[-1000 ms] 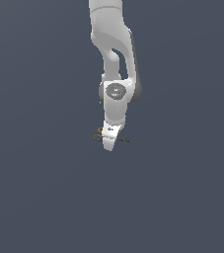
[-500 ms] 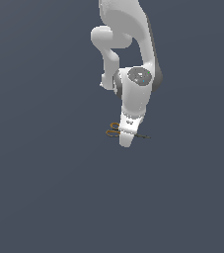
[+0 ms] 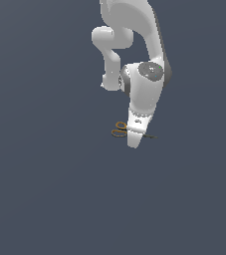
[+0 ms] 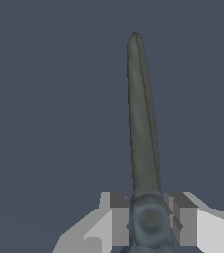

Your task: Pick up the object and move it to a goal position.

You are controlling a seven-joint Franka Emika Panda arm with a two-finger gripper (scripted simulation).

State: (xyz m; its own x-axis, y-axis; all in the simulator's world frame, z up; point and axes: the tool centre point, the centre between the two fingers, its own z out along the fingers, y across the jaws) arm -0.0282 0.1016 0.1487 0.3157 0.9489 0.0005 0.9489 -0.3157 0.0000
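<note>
One bent arm [image 3: 144, 64] points its pincer [image 3: 134, 142] downward, clamped on the scissors [image 3: 120, 129].

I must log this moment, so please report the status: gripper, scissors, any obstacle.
Gripper shut on scissors near the pivot. Blades stick out past the fingers. Nothing seen in the way.

Flat even simulator light, dim slate backdrop, no cast shadows, soft shading on white arm [image 3: 144, 89], no glare, slightly soft low-resolution renders, no edge distortion
</note>
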